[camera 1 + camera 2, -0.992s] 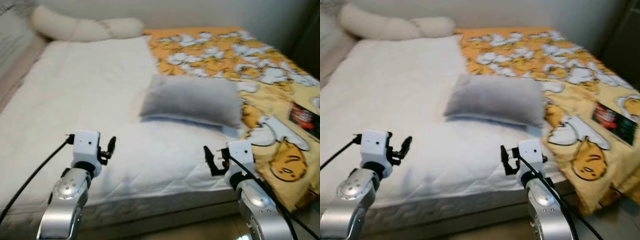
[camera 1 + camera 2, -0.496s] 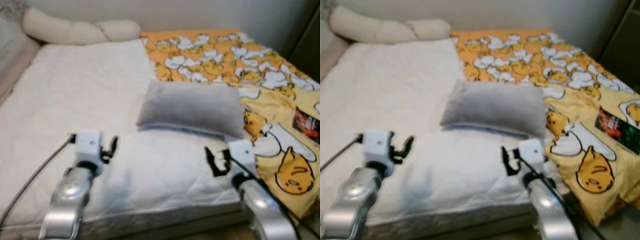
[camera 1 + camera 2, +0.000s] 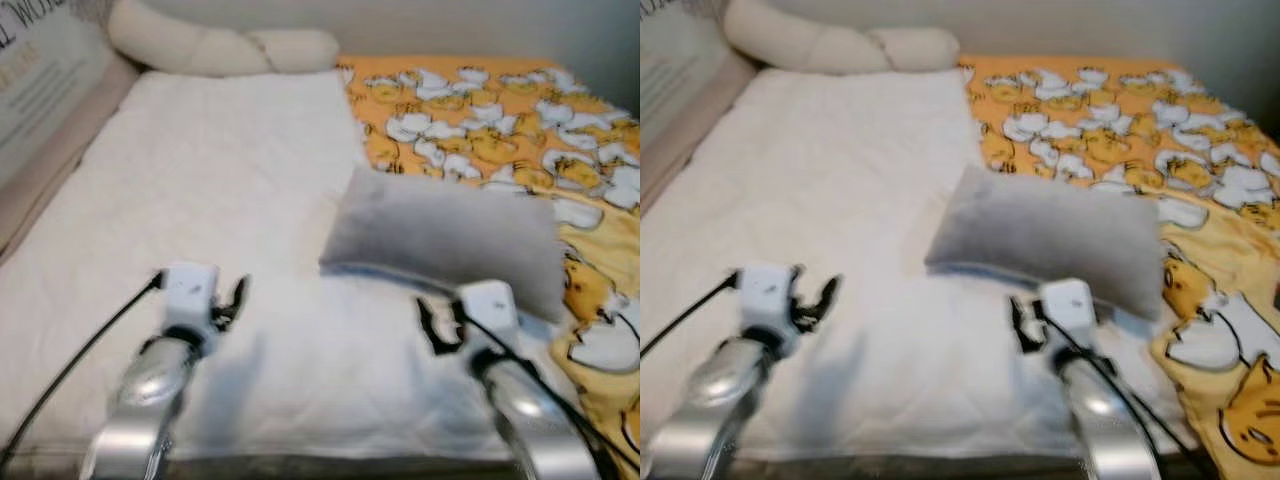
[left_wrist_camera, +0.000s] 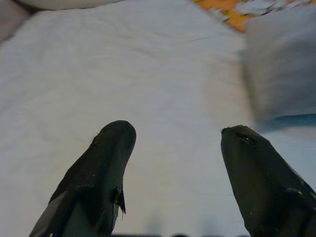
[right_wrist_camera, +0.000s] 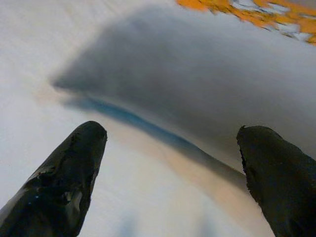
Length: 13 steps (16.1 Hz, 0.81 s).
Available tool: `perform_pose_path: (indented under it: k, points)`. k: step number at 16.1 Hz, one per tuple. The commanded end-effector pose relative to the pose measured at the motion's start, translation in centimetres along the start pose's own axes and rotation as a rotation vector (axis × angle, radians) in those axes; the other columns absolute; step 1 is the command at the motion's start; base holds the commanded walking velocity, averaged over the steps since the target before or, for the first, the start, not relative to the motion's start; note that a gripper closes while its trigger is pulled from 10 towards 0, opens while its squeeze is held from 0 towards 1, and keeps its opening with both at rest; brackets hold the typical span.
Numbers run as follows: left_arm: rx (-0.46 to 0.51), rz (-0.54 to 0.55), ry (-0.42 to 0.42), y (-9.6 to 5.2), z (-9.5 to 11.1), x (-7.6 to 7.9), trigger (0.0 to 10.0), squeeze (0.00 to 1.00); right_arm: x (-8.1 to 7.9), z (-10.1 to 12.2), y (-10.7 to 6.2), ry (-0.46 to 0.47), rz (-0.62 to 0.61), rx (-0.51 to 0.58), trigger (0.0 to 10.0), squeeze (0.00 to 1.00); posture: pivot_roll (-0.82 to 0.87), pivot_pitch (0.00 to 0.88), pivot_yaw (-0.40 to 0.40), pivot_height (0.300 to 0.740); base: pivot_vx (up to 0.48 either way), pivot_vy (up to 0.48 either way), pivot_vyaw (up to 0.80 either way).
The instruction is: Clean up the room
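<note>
Grey rectangular soft pillow (image 3: 440,240) centre-right of frame on white quilted mattress (image 3: 200,200), edge touching yellow cartoon-print blanket (image 3: 500,110); left gripper (image 4: 173,136) and right gripper (image 5: 173,133) both spread wide, empty, hovering low over mattress

text: dark lettering, too blurred to read | on: pale panel (image 3: 45,75) beside bed

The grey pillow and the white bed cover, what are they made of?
The grey rectangular pillow looks like soft, matte plush or velvety fabric; its surface is smooth and unshiny, though blurred. The white bed cover seems quilted cotton-like cloth, with faint stitched lines showing.
</note>
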State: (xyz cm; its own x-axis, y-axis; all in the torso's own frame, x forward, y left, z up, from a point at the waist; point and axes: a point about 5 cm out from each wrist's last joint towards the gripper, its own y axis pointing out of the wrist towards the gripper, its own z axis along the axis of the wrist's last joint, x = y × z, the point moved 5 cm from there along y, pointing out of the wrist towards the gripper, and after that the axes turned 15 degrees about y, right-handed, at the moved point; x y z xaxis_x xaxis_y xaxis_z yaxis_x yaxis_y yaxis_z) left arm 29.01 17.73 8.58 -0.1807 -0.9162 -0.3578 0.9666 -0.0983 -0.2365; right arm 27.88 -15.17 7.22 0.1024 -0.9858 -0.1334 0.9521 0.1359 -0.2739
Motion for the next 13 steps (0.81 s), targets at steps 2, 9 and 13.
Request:
perform_pose_path:
  k: [2, 9, 13]
  points:
    - [0.044, -0.014, -0.002, 0.2, 1.1, 0.5, 10.0, 0.00, 1.4, -0.4, -0.3, 0.003, -0.033, -0.006, 10.0, 0.00, -0.10, 0.000, -0.012, 0.740, 0.000, 0.000, 0.00]
    - [0.052, -0.068, 0.043, 0.2, 1.3, 1.6, 10.0, 0.00, 2.8, 0.3, 1.0, 0.040, -0.093, 0.019, 10.0, 0.00, -0.11, 0.000, -0.006, 0.740, 0.000, 0.000, 0.00]
    - [0.061, -0.110, 0.049, 0.2, 1.6, 2.1, 10.0, 0.00, 6.3, 2.6, 2.6, 0.035, -0.209, 0.061, 10.0, 0.00, -0.12, 0.000, 0.009, 0.740, 0.000, 0.000, 0.00]
